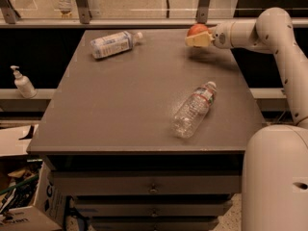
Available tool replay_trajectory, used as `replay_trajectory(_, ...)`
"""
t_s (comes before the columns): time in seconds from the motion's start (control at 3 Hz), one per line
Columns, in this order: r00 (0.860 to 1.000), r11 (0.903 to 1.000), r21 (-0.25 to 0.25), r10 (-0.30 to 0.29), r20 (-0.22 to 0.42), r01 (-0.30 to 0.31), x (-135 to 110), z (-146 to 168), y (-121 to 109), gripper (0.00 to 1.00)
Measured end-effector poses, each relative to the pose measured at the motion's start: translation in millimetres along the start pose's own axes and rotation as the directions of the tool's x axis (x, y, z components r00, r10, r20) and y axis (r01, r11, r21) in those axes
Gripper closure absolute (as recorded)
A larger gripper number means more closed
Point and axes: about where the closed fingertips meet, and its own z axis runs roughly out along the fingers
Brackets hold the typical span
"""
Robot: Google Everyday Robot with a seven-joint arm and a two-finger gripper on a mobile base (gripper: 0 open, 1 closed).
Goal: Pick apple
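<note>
The apple (196, 30) is small, round and red, near the table's far right part. My gripper (197, 37) reaches in from the right and is shut on the apple, its pale fingers (196, 41) under and around it. The apple is held above the table top, with a shadow on the table below it.
A clear plastic bottle (193, 109) lies on its side at the table's right middle. A white-labelled bottle (113, 44) lies at the far left. The grey table (120, 109) has drawers below. A pump dispenser (22, 82) stands on a ledge at the left. Cardboard boxes (19, 211) sit at the lower left.
</note>
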Motion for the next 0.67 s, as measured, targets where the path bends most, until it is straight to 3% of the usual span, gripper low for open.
replay_trajectory(0.33,1.000,0.9981,-0.062,0.007,0.028,-0.005,-12.4,-18.0,18.2,1.00)
replay_trajectory(0.67,0.999,0.9898,-0.142,0.004,0.047,0.003,-31.0,-40.6,45.6,1.00)
